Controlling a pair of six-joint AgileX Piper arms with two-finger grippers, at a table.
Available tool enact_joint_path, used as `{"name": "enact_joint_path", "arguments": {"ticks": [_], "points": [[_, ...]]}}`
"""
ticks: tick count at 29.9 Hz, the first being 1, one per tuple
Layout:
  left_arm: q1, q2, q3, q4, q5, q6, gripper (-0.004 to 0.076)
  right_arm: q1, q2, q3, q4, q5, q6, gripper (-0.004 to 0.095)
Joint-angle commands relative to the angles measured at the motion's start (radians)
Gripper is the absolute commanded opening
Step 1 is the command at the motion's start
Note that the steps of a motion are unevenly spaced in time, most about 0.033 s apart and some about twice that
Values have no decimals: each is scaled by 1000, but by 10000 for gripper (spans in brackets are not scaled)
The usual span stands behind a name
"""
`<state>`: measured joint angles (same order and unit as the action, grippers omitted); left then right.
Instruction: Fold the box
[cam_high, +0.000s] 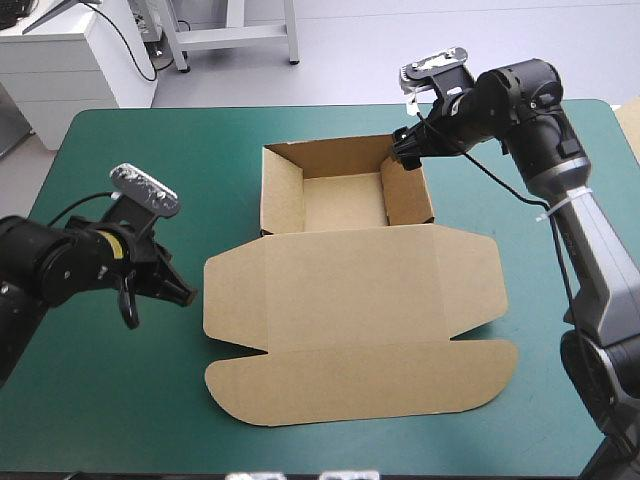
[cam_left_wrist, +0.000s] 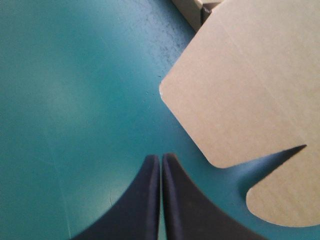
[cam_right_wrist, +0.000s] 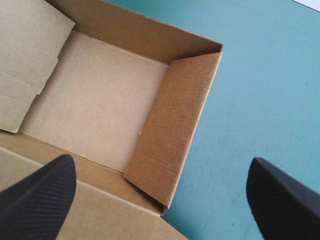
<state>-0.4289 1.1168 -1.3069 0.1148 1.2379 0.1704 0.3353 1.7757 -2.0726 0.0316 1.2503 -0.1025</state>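
Box (cam_high: 345, 205) tray up, lid (cam_high: 350, 290) flat; right gripper (cam_high: 404, 150), fingers spread, prob. must seat right wall (cam_high: 408, 195); left gripper (cam_left_wrist: 161, 159) fingers pressed together.

Closed left pincer (cam_left_wrist: 161, 157) near box (cam_left_wrist: 250, 75)

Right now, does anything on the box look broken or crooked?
Nothing stands out. The box is an open tray with its walls raised and its lid lying flat on the teal-green cover; no tears or crushed corners show.
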Motion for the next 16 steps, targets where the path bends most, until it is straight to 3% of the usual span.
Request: {"name": "enact_joint_path", "arguments": {"ticks": [1, 11, 16], "points": [[-1, -96, 73, 7, -57, -46, -8, 0, -4, -24, -38, -27, 14, 835], [-1, -286, 320, 7, -107, -98, -8, -2, 171, -24, -73, -48, 20, 835], [-1, -371, 386, 7, -89, -102, -8, -38, 233, -24, -26, -77, 20, 835]]}}
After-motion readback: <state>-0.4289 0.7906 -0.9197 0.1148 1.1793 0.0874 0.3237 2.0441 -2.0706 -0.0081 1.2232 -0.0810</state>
